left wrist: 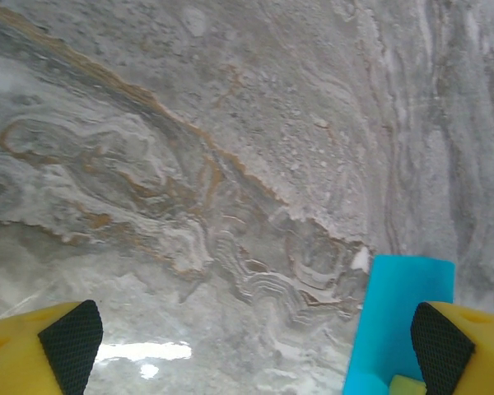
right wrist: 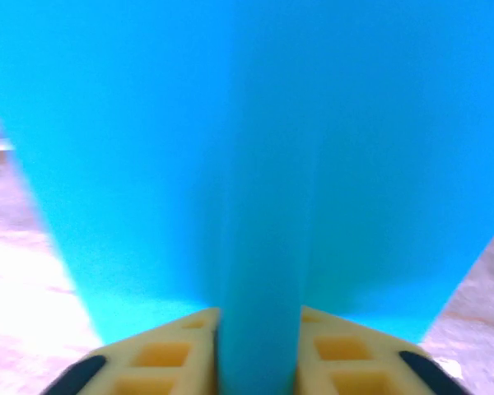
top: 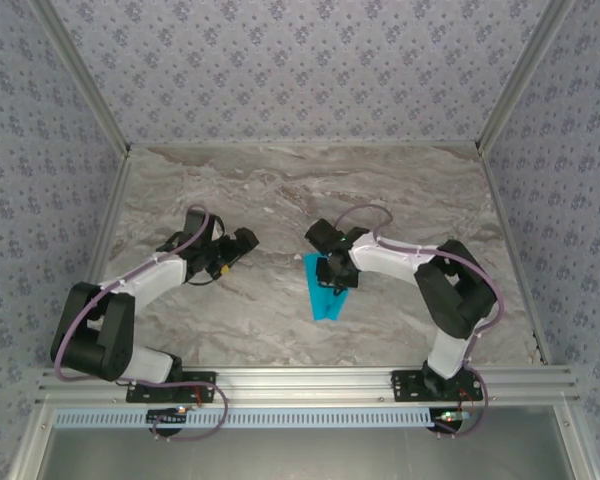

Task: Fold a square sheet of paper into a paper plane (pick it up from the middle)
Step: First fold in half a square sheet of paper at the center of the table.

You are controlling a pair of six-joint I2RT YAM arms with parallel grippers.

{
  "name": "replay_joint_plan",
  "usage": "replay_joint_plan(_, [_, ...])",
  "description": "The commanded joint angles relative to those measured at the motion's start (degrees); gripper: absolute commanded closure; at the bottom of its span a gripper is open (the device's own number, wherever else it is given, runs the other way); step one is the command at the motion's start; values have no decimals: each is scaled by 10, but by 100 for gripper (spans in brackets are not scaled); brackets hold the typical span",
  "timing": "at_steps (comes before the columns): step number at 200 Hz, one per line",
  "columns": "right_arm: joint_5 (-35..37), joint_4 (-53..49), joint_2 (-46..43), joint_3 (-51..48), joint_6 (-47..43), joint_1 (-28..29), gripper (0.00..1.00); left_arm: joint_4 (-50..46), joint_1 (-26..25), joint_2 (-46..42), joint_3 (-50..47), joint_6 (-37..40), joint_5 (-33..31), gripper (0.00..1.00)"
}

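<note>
While the right claw sits over the far part of the paper plane, we note the paper lying on the marble counter near the middle, a little right of centre. Its long axis runs roughly far to near.

Shape from above: a narrow, folded, cyan-blue strip.

From the right wrist, the yellow fingers stand close together with a raised centre ridge of the paper pinched between them. We record the right claw as clamped on the paper plane. The paper spreads out left and right of the ridge.

Left claw: well apart from the paper, to its left, jaws spread wide, holding nothing. From the left wrist, the black pads sit at the two lower corners with bare counter between them. One end of the cyan paper shows just beside the right-hand pad.
</note>
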Motion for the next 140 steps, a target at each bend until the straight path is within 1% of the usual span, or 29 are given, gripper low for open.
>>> replay_joint_plan(1, [-76,117,-51,-22,-13,-16,92,58,14,-11,-13,-28,79,1])
replay_joint_plan(17, [-139,213,-81,-61,8,-39,90,106,29,-5,-19,-54,145,1])
replay_joint_plan(29, [-192,278,-93,-82,20,-54,87,126,33,-7,-19,-63,170,2])
replay_joint_plan(41, [-247,333,-93,-97,35,-67,87,140,33,-8,-16,-68,191,2])
replay_joint_plan(68, [-337,454,-79,-130,81,-83,86,215,33,9,-26,-106,238,2])
replay_joint_plan(79, [-353,479,-70,-138,90,-85,85,253,32,20,-37,-125,247,2])
replay_joint_plan(102, [-351,472,-42,-151,92,-95,84,307,23,47,-54,-150,250,3])
replay_joint_plan(140, [-375,523,-5,-182,123,-119,80,366,-10,92,-63,-177,243,11])
